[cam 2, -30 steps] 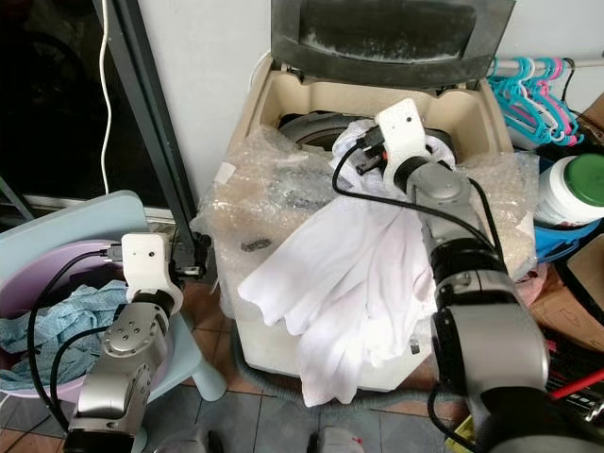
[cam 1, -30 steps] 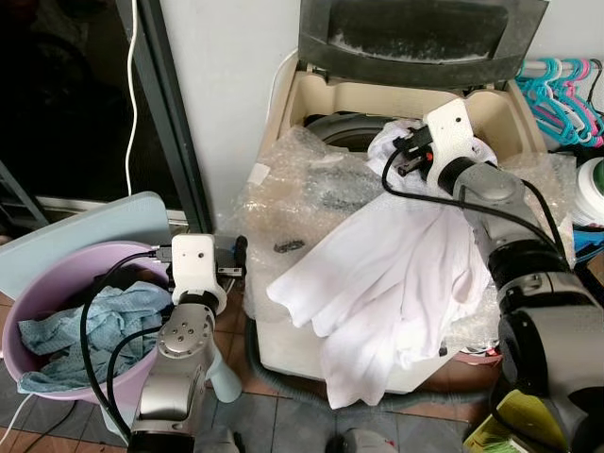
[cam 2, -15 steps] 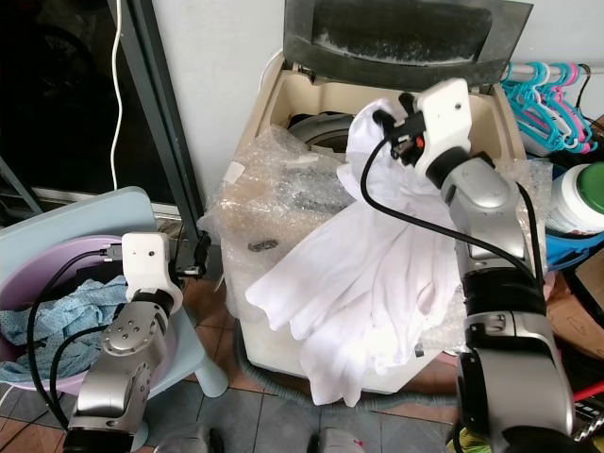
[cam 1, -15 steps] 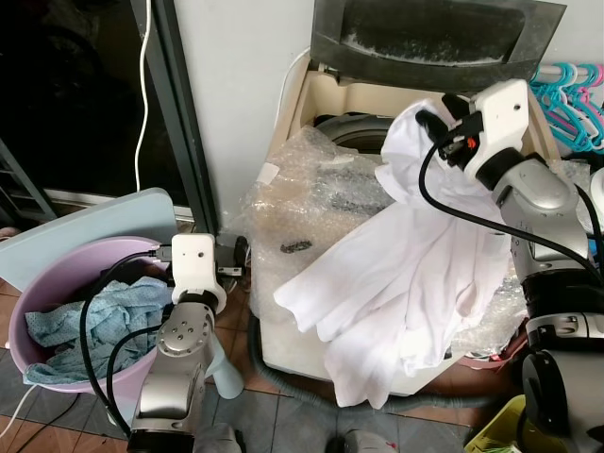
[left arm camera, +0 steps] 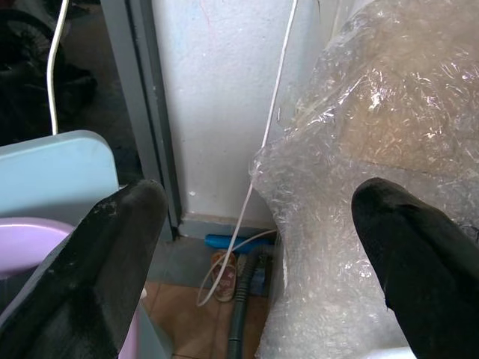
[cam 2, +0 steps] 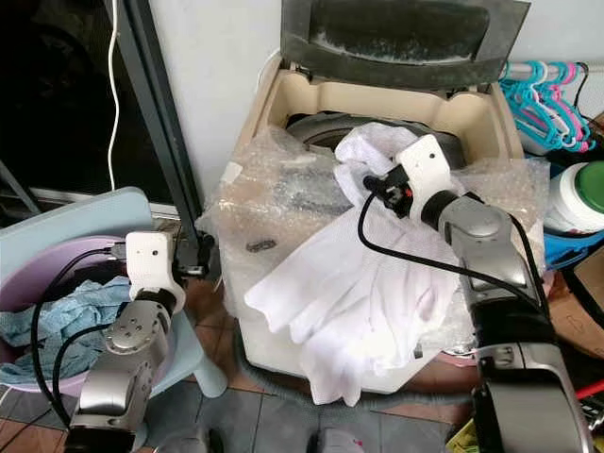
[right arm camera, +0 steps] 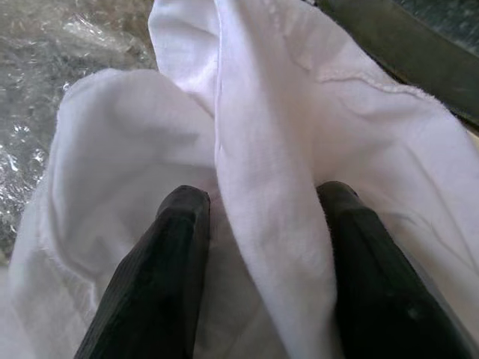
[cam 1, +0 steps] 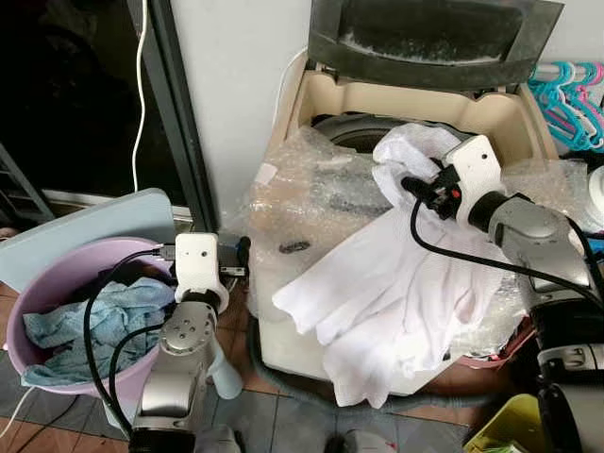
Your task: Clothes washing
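A white garment (cam 1: 396, 283) hangs over the front of the open top-loading washing machine (cam 1: 311, 104), its upper end bunched at the drum's (cam 1: 354, 127) rim. My right gripper (cam 1: 412, 186) is at that bunched end, just in front of the drum opening. In the right wrist view its fingers (right arm camera: 161, 262) are open around a fold of the white garment (right arm camera: 262, 187). My left gripper (cam 1: 241, 255) is low beside the machine's left front corner, just right of the pink basin (cam 1: 57, 274). In the left wrist view the left gripper (left arm camera: 258, 196) is open and holds nothing.
Bubble wrap (cam 1: 311, 189) covers the machine's front top. The lid (cam 1: 434, 38) stands up at the back. A blue towel (cam 1: 85, 326) lies in the basin, with a pale blue panel (cam 1: 85, 226) behind it. Coloured hangers (cam 1: 571, 85) and a white-and-green container (cam 2: 576, 193) are at the right.
My right gripper rose with the garment's top end, then came down toward the machine's front, the cloth now loose between its open fingers. The left arm has stayed put. The camera shifted slightly.
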Available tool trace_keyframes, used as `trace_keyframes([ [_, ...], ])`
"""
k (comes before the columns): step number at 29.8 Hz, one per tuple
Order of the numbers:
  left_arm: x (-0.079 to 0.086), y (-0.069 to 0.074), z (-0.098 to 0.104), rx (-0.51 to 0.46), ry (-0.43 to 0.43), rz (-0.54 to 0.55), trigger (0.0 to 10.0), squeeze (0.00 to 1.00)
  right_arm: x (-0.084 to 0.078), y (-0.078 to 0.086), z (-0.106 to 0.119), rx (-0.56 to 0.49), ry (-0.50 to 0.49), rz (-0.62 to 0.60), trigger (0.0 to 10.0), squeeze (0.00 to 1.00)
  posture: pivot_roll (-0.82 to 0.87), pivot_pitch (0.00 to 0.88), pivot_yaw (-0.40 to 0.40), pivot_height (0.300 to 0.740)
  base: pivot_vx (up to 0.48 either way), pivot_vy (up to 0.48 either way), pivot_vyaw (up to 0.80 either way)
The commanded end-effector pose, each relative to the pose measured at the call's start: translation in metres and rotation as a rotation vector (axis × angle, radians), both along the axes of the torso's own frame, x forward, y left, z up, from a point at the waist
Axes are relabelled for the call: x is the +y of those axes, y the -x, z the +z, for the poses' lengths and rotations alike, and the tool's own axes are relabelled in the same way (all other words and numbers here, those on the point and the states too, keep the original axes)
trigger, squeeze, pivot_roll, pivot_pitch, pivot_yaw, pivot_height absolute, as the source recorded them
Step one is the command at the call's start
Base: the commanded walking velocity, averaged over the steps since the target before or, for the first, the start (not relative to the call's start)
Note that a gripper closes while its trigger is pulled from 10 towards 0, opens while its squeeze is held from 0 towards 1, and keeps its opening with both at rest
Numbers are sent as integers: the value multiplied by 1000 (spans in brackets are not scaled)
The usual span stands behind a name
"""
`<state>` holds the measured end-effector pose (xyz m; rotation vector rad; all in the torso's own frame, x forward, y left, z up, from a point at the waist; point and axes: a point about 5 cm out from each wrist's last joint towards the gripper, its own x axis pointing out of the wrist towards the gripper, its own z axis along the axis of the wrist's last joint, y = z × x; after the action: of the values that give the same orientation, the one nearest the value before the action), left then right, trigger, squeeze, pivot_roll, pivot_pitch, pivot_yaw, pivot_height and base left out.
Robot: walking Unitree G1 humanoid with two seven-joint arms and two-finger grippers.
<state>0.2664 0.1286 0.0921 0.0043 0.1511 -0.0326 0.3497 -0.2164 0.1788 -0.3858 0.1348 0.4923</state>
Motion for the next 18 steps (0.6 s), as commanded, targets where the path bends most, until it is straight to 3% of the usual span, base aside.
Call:
trace_keyframes([
  [1, 1, 0, 0, 7, -6, 5, 10000, 0, -2, 1, -5, 62, 29, 4, 0, 0, -57, 0, -41, 740, 0, 0, 0],
  [6, -1, -1, 0, 9, -7, -4, 10000, 0, -9, 3, -21, 152, 80, -58, 0, 0, -57, 0, -41, 740, 0, 0, 0],
  [18, -2, -1, 4, -13, -2, -14, 10000, 0, -20, -6, -27, 221, -67, -252, 0, 0, -51, 0, -40, 740, 0, 0, 0],
])
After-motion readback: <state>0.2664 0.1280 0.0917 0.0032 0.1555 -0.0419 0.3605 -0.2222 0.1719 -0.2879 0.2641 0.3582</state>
